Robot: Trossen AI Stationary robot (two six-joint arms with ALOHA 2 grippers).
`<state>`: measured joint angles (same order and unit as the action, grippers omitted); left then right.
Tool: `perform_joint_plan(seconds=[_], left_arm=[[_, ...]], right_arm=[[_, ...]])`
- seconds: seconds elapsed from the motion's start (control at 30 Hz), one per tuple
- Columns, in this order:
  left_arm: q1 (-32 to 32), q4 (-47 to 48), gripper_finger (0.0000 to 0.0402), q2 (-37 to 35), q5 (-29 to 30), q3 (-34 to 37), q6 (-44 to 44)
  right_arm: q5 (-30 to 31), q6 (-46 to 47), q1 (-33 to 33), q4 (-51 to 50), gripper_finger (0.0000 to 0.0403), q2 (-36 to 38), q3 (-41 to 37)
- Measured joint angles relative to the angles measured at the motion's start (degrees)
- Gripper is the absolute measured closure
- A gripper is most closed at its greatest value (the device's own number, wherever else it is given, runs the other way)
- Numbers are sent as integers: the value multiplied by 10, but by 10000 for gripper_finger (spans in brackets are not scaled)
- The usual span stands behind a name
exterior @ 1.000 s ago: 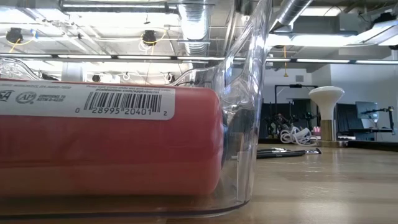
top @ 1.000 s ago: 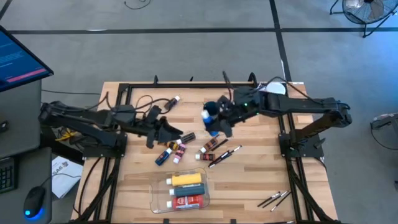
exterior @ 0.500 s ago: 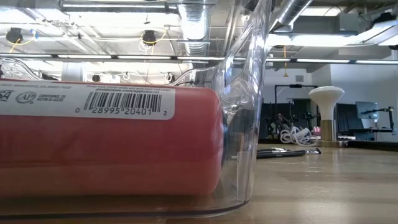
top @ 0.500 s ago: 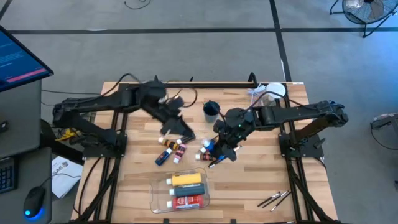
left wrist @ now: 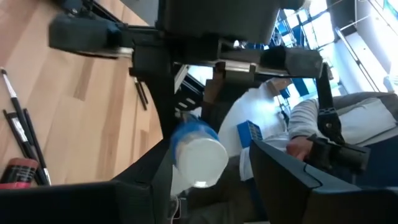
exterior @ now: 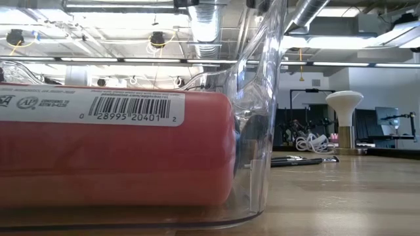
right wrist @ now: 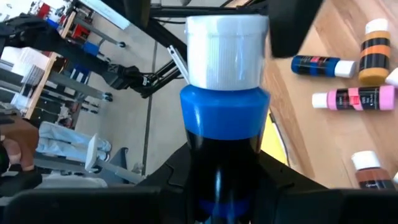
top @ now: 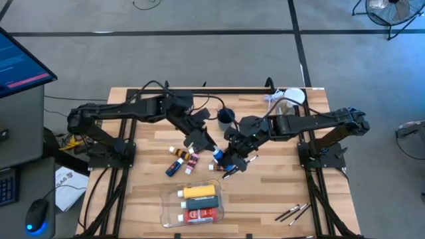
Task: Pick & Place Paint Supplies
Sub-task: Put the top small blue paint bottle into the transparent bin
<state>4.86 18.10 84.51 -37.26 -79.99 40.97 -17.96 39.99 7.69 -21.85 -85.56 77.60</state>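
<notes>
A blue paint bottle (top: 217,157) with a white cap (right wrist: 227,50) hangs over the middle of the table, and my right gripper (top: 225,159) is shut on it. My left gripper (top: 210,146) is open, one finger (right wrist: 292,25) on each side of that cap (left wrist: 199,163); I cannot tell whether it touches the cap. Several small bottles (top: 180,158) and thin brushes (top: 234,166) lie on the wood under and beside the grippers. A yellow bottle (top: 199,191) and a red tube (exterior: 111,151) lie in the clear tray (top: 167,211). My right gripper pinches the blue bottle's dark body (right wrist: 222,163), below its blue shoulder, between its two fingers. The bottle lies along the fingers and its white cap points away from the wrist toward my left gripper. It is lifted clear of the table.
A dark cup (top: 226,117) stands at the far middle and a white-lidded thing (top: 293,97) at the far right corner. More brushes (top: 292,212) lie near the right front corner. A person's arm (left wrist: 311,124) shows beyond the table.
My right gripper has carried the blue bottle from beside the dark cup toward the table's near edge and a little down. My left gripper has come from the loose bottles, swung toward the right and turned, and now stands at the bottle's cap.
</notes>
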Motion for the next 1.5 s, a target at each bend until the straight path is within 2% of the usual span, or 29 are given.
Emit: perform_joint_plan(seconds=[0.7, 1.2, 1.5], left_arm=[[1, -4, 229, 5, 13, 0, -16], [0, -4, 229, 22, 11, 1, -17], [0, -4, 270, 22, 13, 1, -17]], right_arm=[[-2, 6, -29, 9, 316, 0, 0], [21, 6, -34, 16, 320, 0, 0], [19, 6, -34, 16, 320, 0, 0]])
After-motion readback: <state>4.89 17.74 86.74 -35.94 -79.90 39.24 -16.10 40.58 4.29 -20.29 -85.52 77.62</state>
